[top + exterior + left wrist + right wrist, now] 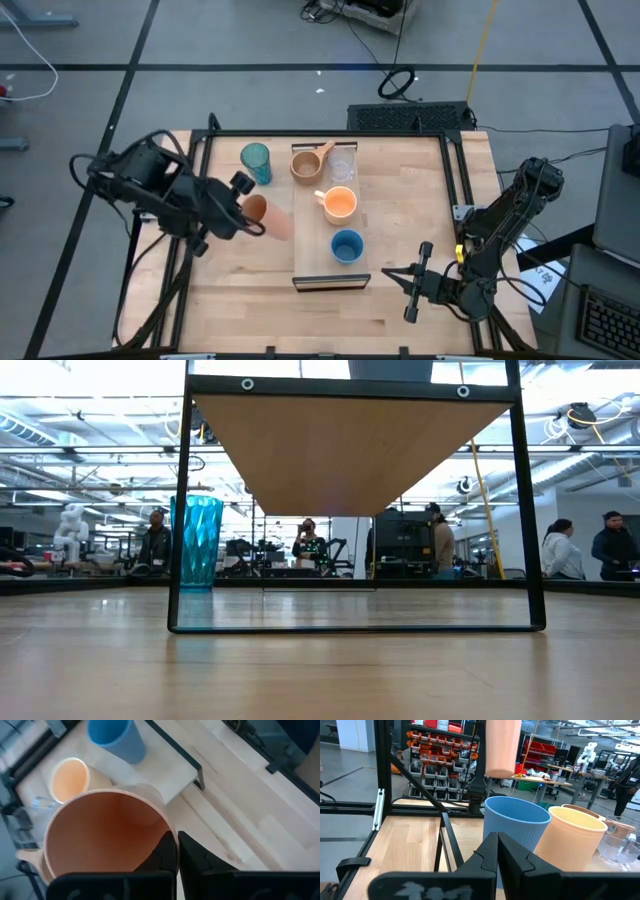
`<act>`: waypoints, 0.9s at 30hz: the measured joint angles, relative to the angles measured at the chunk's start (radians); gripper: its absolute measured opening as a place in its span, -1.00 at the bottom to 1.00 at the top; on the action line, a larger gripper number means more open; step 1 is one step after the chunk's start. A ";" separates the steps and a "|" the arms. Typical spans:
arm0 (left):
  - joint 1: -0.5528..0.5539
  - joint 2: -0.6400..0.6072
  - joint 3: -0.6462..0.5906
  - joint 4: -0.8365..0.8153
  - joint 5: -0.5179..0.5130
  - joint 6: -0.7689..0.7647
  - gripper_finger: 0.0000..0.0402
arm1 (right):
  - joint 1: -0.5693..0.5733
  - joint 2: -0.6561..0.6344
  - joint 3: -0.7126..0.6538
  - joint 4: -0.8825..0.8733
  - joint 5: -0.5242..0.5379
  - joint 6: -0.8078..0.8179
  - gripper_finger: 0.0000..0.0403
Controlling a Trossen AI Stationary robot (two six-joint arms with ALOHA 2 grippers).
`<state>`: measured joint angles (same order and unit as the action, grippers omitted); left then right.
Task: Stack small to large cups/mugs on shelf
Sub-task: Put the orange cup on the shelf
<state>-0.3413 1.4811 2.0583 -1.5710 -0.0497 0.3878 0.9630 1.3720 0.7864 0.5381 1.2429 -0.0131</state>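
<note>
Small orange cup (262, 212) hung above the table just left of shelf (305, 255), rim pinched in my left gripper (176, 851). Step: carrying. Next, prob. place it on shelf by size. Right gripper (412, 283) parked, fingers pressed together.

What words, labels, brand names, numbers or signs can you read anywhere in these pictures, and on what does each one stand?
None can be read.
The cups on the shelf carry no print.
The storage bins in the room behind show no legible labels.
</note>
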 joint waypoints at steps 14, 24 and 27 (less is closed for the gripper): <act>0.129 0.100 0.158 0.001 0.000 0.060 -1.00 | 0.000 0.000 0.000 -0.002 0.000 0.001 -1.00; 0.131 0.164 0.161 0.000 0.029 0.082 -1.00 | 0.000 0.000 0.000 -0.001 0.000 0.002 -1.00; 0.131 0.170 0.161 0.000 0.030 0.078 -1.00 | 0.000 0.000 0.000 -0.001 0.000 0.001 -1.00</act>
<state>-0.2104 1.6511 2.2196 -1.5711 -0.0200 0.4654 0.9627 1.3720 0.7868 0.5369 1.2427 -0.0120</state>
